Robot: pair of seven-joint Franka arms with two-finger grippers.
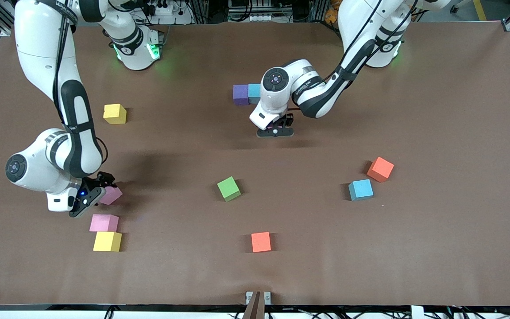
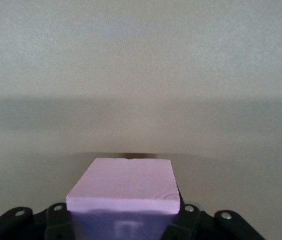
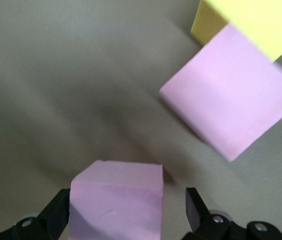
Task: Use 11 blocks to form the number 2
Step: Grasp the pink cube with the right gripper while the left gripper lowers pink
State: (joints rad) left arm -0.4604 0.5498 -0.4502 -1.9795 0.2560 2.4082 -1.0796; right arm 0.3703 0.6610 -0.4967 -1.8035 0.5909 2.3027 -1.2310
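A purple block [image 1: 240,94] and a light blue block [image 1: 254,93] touch side by side near the table's middle. My left gripper [image 1: 275,129] hangs low over bare table close to that pair, shut on a pink block [image 2: 123,185]. At the right arm's end, my right gripper [image 1: 98,192] is down at the table, open around another pink block [image 1: 112,195]. That block [image 3: 116,200] sits between the open fingers [image 3: 195,205], touching one and clear of the other. A green block [image 1: 229,188], a light blue block [image 1: 361,189] and two red-orange blocks [image 1: 380,169] [image 1: 260,242] lie loose.
A third pink block [image 1: 103,223] touches a yellow cube [image 1: 107,241] just nearer the front camera than the right gripper; both the pink block [image 3: 233,92] and the yellow cube [image 3: 253,22] show in the right wrist view. Another yellow cube [image 1: 114,113] lies farther back.
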